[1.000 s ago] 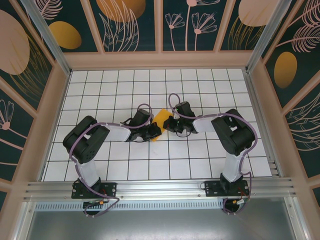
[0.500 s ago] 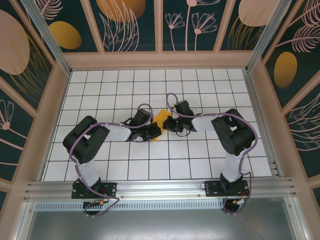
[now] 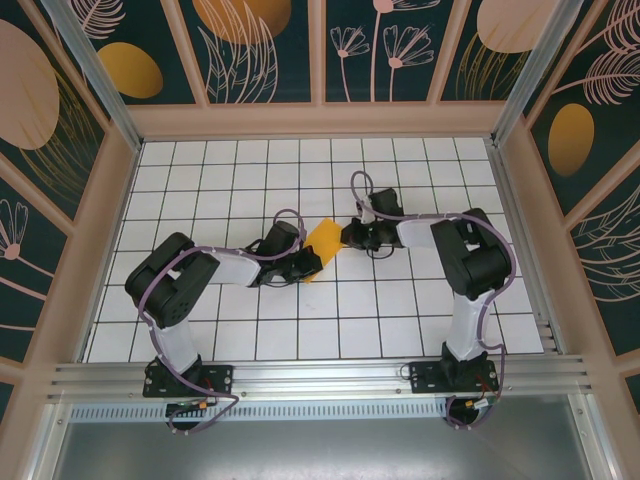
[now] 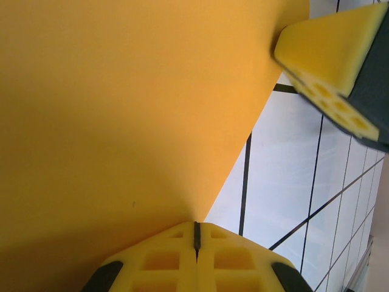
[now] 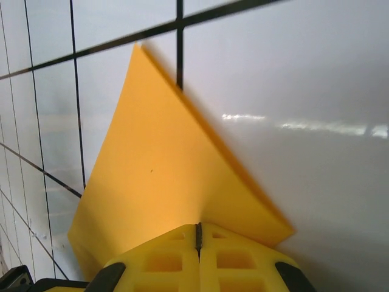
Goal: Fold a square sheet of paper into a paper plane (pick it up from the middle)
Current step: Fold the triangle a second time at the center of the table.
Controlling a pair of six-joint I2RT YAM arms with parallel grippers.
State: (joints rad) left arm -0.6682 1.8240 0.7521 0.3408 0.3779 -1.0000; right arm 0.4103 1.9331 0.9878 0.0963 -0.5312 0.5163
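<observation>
The square sheet of paper is orange-yellow and folded over into a pointed, two-layer shape, raised a little off the white grid floor at mid table. My left gripper is shut on its lower left edge; in the left wrist view the sheet runs into the closed seam of the gripper. My right gripper is shut on the right edge. In the right wrist view the folded sheet narrows to a tip ahead of the gripper. The right gripper's fingertip touches the sheet's right edge.
The white tiled floor with black grid lines spreads around both arms. Patterned walls with pink frames close in the left, back and right sides. An aluminium rail carries the arm bases at the near edge.
My right gripper has drawn back to the right and a little farther away, its forearm swinging up. The sheet stays between the grippers. The left arm has not moved.
</observation>
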